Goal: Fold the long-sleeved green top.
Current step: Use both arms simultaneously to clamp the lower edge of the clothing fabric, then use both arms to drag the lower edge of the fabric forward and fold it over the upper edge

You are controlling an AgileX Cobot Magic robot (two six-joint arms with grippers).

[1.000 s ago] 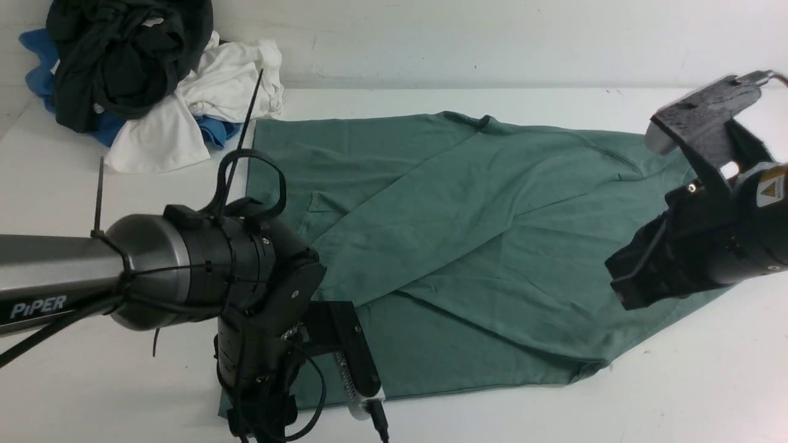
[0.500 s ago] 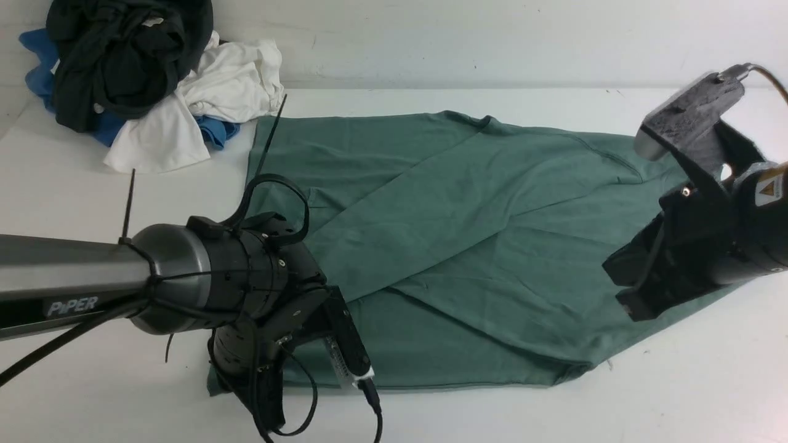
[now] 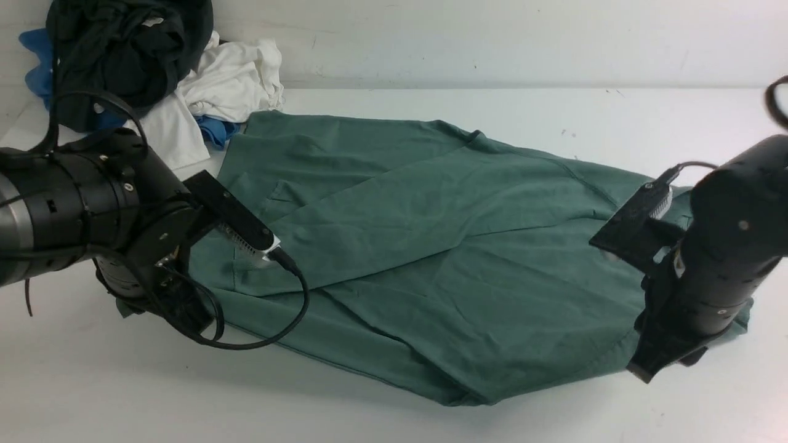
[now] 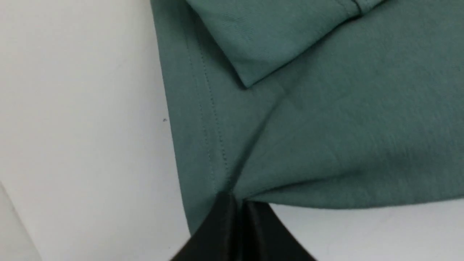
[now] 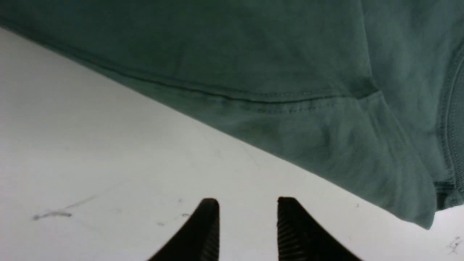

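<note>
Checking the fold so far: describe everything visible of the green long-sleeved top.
The green long-sleeved top is muted sage, cotton-looking knit with stitched hems. It lies spread and creased on the white table, a sleeve folded diagonally across its body. The left tool is shut on its hem corner; the right tool stands open beside its edge, not touching.

Robot lab, white table (image 3: 394, 424), plain white wall (image 3: 492, 37), heap of clothes (image 3: 141, 67)

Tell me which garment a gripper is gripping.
The green top, pinched at its hem corner by the left gripper; the black garment, white garment and blue garment lie heaped, not gripped.
</note>
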